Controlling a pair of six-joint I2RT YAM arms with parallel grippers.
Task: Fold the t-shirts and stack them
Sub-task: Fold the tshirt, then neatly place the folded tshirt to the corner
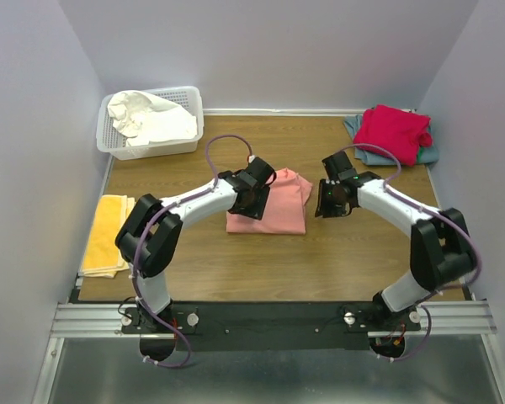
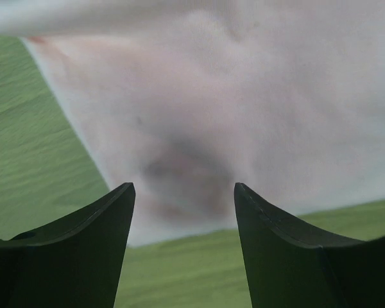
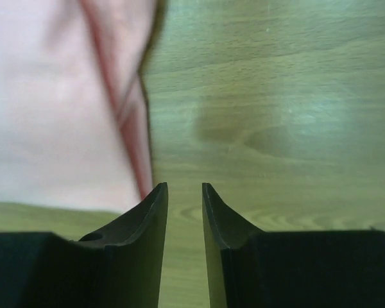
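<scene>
**A:** From above, where does everything lie?

**B:** The salmon-pink folded t-shirt (image 1: 273, 206) sits in the middle of the wooden table (image 1: 320, 261). The left claw (image 1: 247, 204) hangs over its left part. The right claw (image 1: 330, 204) is just beside its right edge, over bare wood.

**A:** And around them?

**B:** A crimson-red t-shirt (image 1: 393, 133) lies heaped on a grey-blue t-shirt (image 1: 427, 156) in the far right corner. A crumpled white t-shirt (image 1: 151, 118) fills the white plastic lattice basket (image 1: 194, 99) at far left. A folded yellow cloth (image 1: 107, 236) lies along the left edge. All are well apart from both claws.

**A:** The left wrist view?

**B:** The fingers stand wide with nothing between them. Pale pink cloth fills the view beyond the tips, with table at the left and below.

**A:** The right wrist?

**B:** Only a narrow gap there, with bare wood showing through it and nothing gripped. The pink shirt's seamed edge lies left of the tips.
</scene>
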